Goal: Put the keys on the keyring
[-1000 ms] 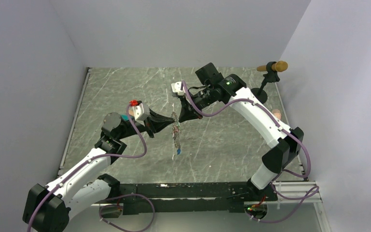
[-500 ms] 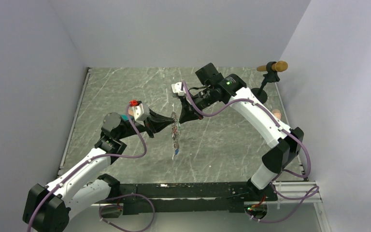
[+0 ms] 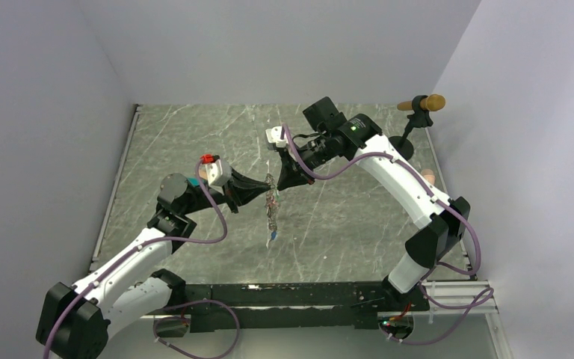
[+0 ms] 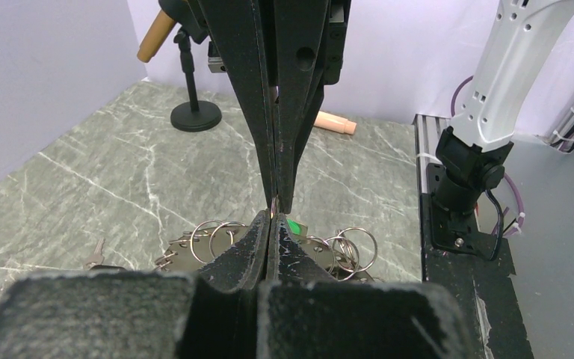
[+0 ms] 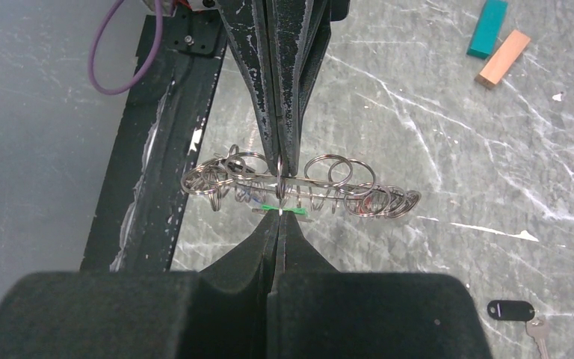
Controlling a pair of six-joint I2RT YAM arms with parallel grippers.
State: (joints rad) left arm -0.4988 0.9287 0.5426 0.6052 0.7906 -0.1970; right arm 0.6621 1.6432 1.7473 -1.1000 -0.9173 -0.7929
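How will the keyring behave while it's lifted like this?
Likely stiff: pinched by the left gripper, the keyring stays a wide metal piece with small rings along it. The rings probably swing and tangle, dangling free above the table while the right gripper nips the green key. Thin smooth wire may slip.

Lab cell: plain walls (image 3: 284, 52), marbled table (image 3: 351, 217)

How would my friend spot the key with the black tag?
Find the grey marble table in the right wrist view, then the shiny keyring in the middle. Down in the bottom right corner lies a key with a black tag, flat on the table, alone, well apart from that bunch.
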